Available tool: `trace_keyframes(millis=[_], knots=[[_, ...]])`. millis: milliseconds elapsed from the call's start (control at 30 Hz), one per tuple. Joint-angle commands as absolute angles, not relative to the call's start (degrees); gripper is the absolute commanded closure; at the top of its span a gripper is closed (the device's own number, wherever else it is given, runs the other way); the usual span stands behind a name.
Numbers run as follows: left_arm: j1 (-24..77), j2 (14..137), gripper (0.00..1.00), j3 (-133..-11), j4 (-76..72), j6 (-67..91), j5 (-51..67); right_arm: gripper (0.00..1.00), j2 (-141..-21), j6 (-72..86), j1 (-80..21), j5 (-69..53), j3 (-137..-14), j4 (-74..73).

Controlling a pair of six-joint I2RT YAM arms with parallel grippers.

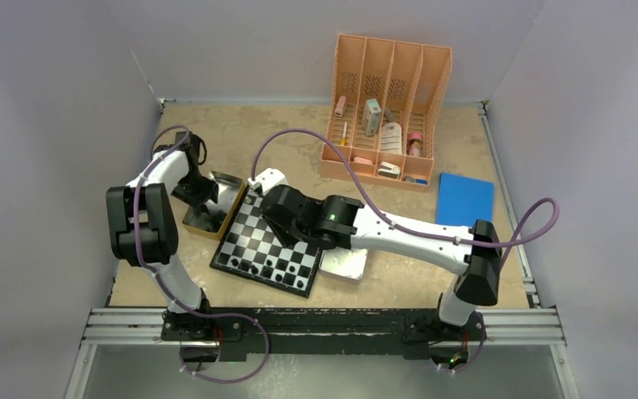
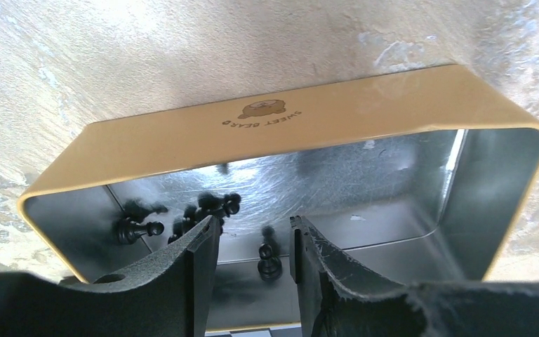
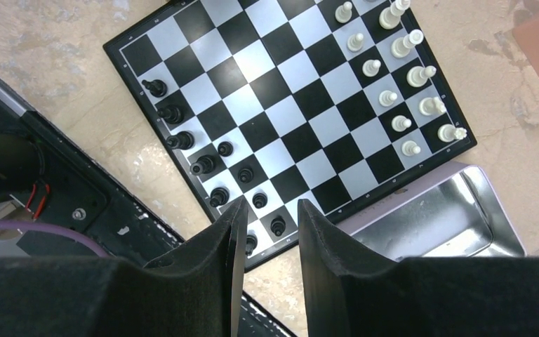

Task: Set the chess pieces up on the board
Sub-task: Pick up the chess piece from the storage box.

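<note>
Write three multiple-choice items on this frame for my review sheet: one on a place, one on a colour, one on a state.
1. Where do the black pieces not yet on the board lie?
A in the tan tin
B in a cloth bag
C in a glass bowl

2. What colour is the flat pad right of the rack?
A green
B blue
C red

3. How does the right gripper stand?
A shut tight, fingers touching
B clamped on a cloth
C open and empty above the board

Key:
1 A, the left wrist view shows them on the tin's floor.
2 B, the top view shows it plainly blue.
3 C, its own wrist view shows a bare gap between the fingers, with the board below.
</note>
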State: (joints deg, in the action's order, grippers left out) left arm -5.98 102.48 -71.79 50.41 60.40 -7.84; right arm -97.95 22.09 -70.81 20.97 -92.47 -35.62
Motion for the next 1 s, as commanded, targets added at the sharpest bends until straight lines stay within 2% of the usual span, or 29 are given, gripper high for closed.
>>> trace_keyframes(millis=[0,533,833,967], knots=[[-6.4,99.7,0.59,-70.3,48.7,57.0,-9.3,0.65,-93.9,23.7,-70.4,21.3,-90.9,-33.1],[-6.5,97.5,0.63,-71.1,43.2,27.6,-1.6,0.65,-93.0,23.6,-70.4,20.9,-90.0,-32.0],[-8.1,96.9,0.73,-71.3,40.6,12.7,11.9,0.65,-92.5,23.3,-70.4,20.6,-89.4,-31.3],[-8.6,99.4,0.77,-71.5,42.3,10.8,12.6,0.65,-92.2,23.1,-70.4,20.7,-89.2,-31.4]])
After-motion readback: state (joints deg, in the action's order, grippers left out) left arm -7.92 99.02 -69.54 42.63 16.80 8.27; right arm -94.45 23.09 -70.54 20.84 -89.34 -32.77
